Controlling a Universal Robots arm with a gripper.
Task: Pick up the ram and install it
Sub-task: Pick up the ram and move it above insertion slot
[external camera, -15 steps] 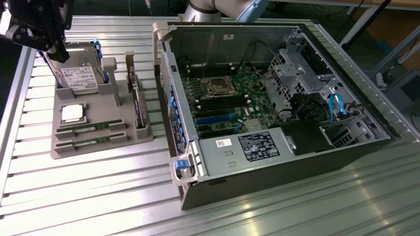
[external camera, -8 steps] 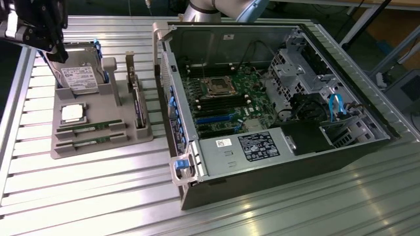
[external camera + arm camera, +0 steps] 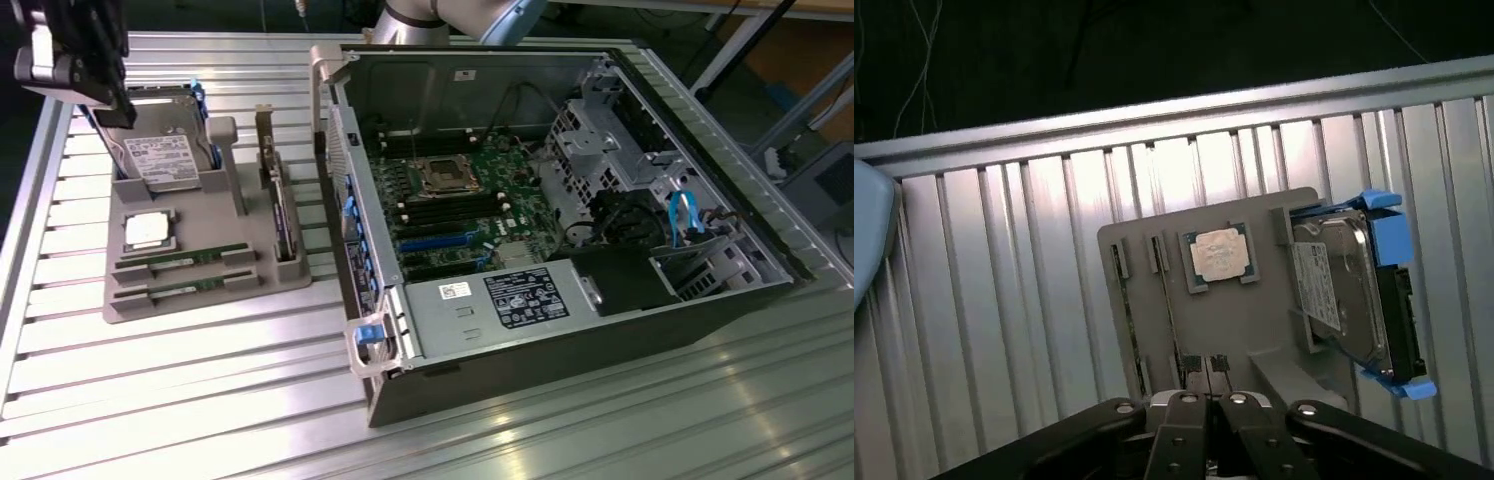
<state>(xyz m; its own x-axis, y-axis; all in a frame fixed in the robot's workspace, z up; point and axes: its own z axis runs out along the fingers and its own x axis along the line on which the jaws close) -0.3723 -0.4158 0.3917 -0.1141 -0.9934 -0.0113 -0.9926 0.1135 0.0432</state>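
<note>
A robot arm's gripper is hovering above the far end of a grey parts tray on a slatted metal table. Its jaws are pressed together and gripping nothing, as the wrist view shows. The ram is sitting in a groove near the tray's near edge. Its long axis is running across the tray's width, parallel to that edge, with its ends pointing towards the tray's two long sides. A second ram stick is lying in the next groove, parallel and closer to the edge. A silver-topped CPU is resting just beyond them at mid-tray. A hard drive is standing at the far end, below the gripper. An expansion card is standing along the tray's long side nearest the open computer case.
</note>
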